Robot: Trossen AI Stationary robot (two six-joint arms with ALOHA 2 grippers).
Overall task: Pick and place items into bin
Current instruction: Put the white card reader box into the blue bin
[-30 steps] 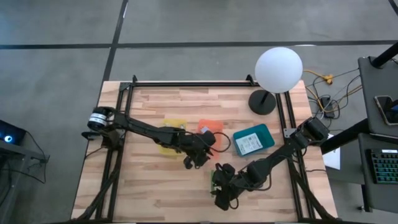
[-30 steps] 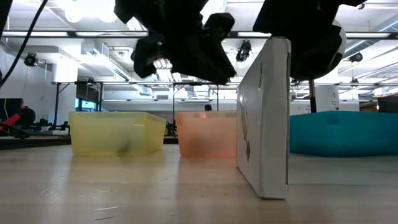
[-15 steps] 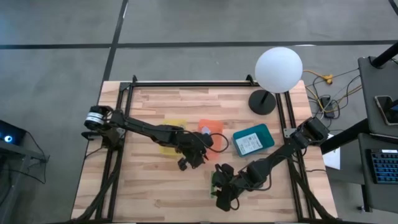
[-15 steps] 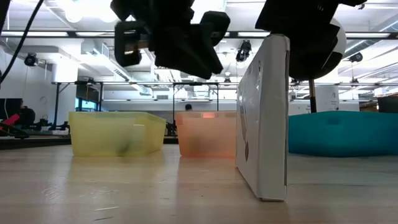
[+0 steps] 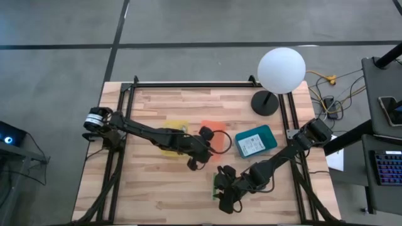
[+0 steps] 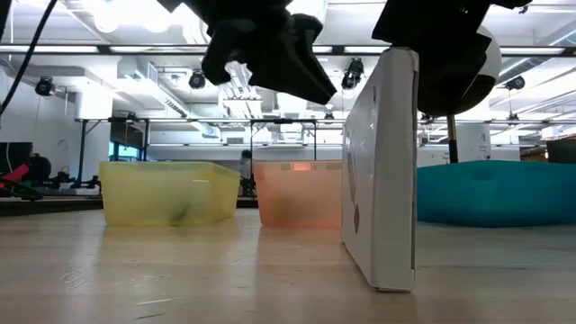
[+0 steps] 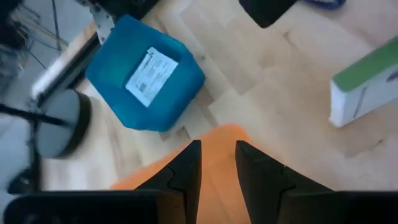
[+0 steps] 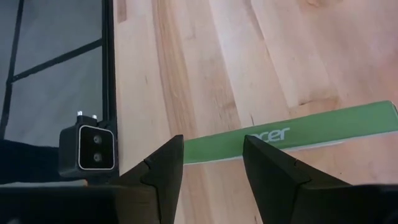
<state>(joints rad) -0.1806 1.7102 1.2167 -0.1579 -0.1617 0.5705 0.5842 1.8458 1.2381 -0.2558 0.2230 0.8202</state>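
A flat white box with a green edge (image 5: 217, 182) stands upright on its long thin edge on the table (image 6: 382, 171), near the near edge. My right gripper (image 8: 211, 149) hangs open just above the box's top green edge (image 8: 292, 134). That edge runs across under the fingers. My left gripper (image 7: 217, 162) is open and empty. It hovers over the near rim of the orange bin (image 5: 213, 135), high above the table (image 6: 261, 63). A white printed card (image 7: 152, 68) lies in the blue bin (image 5: 255, 141). My right gripper is over the box's top edge, pointing down. One finger (image 8: 273, 168) covers part of the green strip, and I cannot tell whether it touches the box.
A yellow bin (image 5: 173, 141) stands left of the orange one, with something greenish inside (image 6: 180, 211). The white globe lamp (image 5: 281, 70) stands at the far right corner. A small camera block (image 8: 87, 149) sits at the near edge. Bare wood lies left of the box.
My left gripper has swung a little toward the table's left, then back right and toward the far edge. It has turned as it went and now hangs over the orange bin's near rim. The box and my right gripper have kept still.
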